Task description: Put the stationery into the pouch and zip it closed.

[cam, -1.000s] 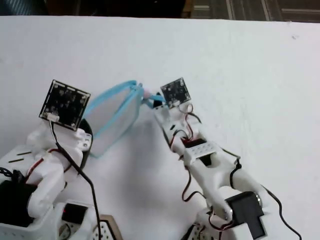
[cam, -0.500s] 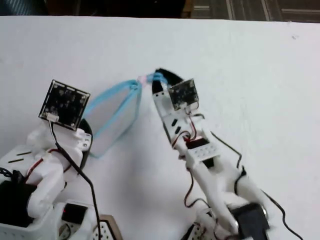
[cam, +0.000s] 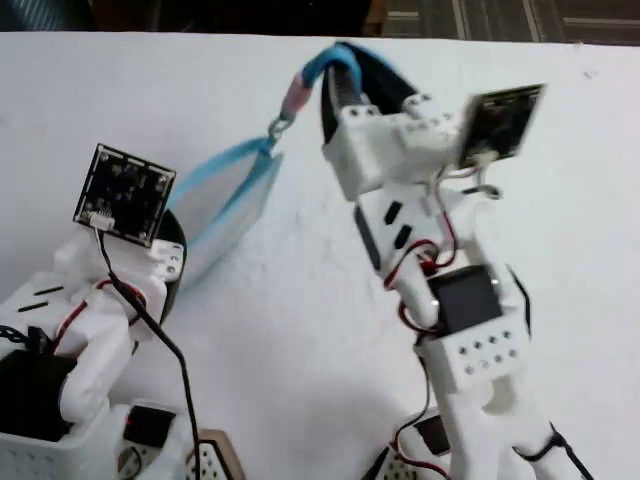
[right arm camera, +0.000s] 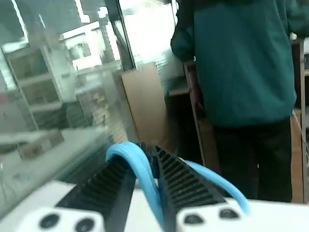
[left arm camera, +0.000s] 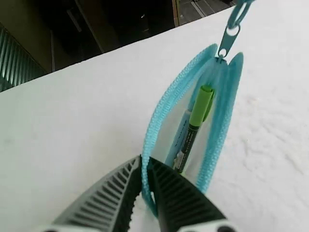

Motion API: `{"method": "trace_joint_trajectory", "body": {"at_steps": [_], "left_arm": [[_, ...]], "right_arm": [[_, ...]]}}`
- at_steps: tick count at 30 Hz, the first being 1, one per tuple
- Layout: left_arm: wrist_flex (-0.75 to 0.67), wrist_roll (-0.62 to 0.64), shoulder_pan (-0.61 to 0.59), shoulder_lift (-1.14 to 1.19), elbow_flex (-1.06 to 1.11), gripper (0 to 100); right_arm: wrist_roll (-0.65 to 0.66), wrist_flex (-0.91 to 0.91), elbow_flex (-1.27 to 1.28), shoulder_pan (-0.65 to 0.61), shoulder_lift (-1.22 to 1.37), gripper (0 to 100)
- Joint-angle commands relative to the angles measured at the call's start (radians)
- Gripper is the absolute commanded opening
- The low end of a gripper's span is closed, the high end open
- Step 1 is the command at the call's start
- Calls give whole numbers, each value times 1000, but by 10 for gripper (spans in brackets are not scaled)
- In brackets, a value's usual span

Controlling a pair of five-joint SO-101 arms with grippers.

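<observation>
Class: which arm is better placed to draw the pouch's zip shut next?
Right: the right gripper is shut on the blue zip strap, while the left gripper clamps the open pouch by its rim, anchoring it.

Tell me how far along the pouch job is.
Done: a green pen lies inside the pouch. In hand: the left hand pinches the pouch's rim, and the right hand is shut on the blue strap tied to the zip pull. Left: the pouch mouth gapes open, so zipping it shut remains.
</observation>
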Motion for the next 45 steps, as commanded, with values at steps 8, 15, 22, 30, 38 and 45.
{"method": "trace_joint_trajectory", "body": {"at_steps": [8, 15, 22, 30, 38, 45], "left_arm": [[-17, -3, -10, 2, -11, 27], [-9, 3, -10, 2, -20, 141], [26, 5, -12, 2, -172, 246], [61, 6, -13, 4, -218, 285], [97, 133, -226, 1, -341, 282], [278, 138, -343, -7, -555, 277]], "right_arm": [[-9, 15, -117, 4, -36, 16], [-9, 15, -196, 2, -33, 16], [57, 16, -238, -8, -33, 16], [147, 16, -239, -188, -19, 16], [169, 18, -388, -229, 162, 16], [172, 151, -554, -315, 292, 16]]}}
